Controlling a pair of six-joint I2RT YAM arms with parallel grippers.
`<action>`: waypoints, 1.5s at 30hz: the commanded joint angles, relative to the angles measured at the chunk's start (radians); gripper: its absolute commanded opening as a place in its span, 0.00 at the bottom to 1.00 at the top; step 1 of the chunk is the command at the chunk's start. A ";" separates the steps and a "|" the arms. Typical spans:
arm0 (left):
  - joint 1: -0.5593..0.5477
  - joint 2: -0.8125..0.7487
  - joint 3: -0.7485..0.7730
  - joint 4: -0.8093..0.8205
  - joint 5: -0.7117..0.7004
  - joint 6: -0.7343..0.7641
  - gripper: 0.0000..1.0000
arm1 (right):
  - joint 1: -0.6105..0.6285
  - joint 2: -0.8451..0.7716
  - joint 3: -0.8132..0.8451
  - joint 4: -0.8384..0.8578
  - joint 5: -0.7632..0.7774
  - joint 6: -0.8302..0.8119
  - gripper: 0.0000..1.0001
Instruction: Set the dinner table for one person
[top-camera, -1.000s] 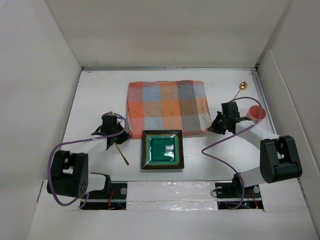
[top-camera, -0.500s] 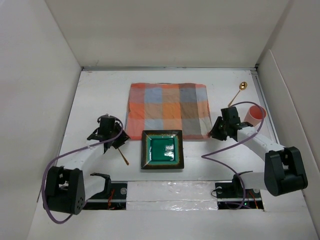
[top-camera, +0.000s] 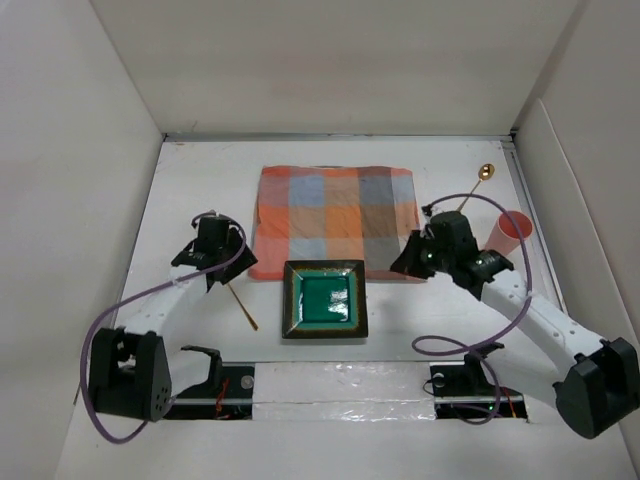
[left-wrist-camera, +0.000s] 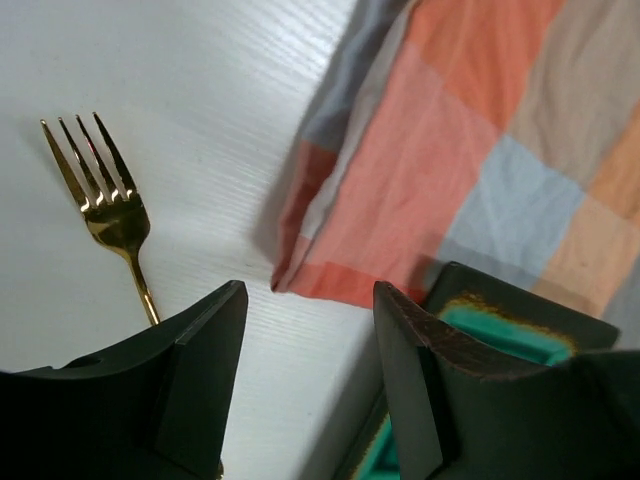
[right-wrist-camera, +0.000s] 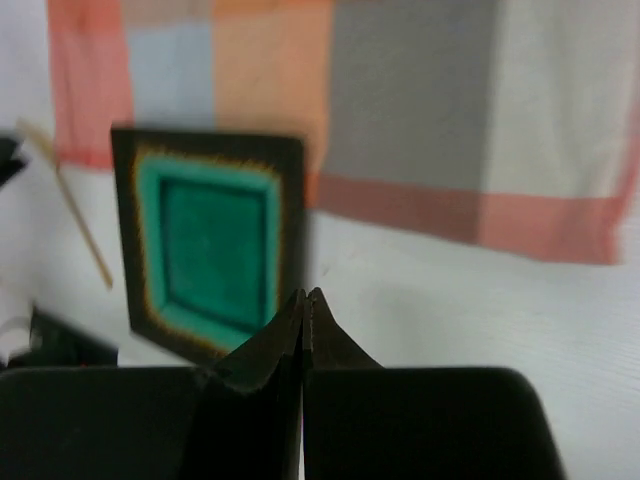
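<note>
Dinner table (top-camera: 200, 190): white matte top, fills floor of white-walled box. All items sit on it, arm bases at near edge

Checked cloth (top-camera: 335, 215): orange/grey, lying flat, far-centre of table, near hem a bit wavy

Square plate (top-camera: 325, 298): green centre, dark rim, centre of table just near of cloth. Far edge meets cloth's near hem; resting on it or only against it, can't tell

Gold fork (left-wrist-camera: 100, 195): on bare table L of plate, apart from it. Tines toward far side. In L wrist view, handle runs back under the L finger

Gold spoon (top-camera: 478, 182): far-R part of table, bowl at far end, off the cloth

Pink cup (top-camera: 512, 227): R side of table, beside R forearm. Upright

L gripper (left-wrist-camera: 310, 295): jaws apart, medium-wide gap, nothing btwn them. Over table by cloth's near-L corner, which shows thru the gap. Fork tines to its L, plate corner to its R

R gripper (right-wrist-camera: 303, 300): fingers pressed together to a point, nothing held. Over bare table R of plate, just near of cloth's near-R hem, clear of plate

Purple cables (top-camera: 130, 300): one loops along each arm
</note>
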 joint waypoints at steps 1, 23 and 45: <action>0.006 0.118 0.054 -0.004 0.016 0.057 0.50 | 0.171 0.002 -0.122 0.140 -0.133 0.045 0.25; 0.036 0.184 0.005 -0.022 0.044 0.037 0.01 | 0.260 0.352 -0.387 0.845 -0.248 0.244 0.65; 0.036 -0.006 0.331 -0.200 -0.046 0.088 0.58 | 0.291 0.259 -0.424 0.824 -0.211 0.286 0.00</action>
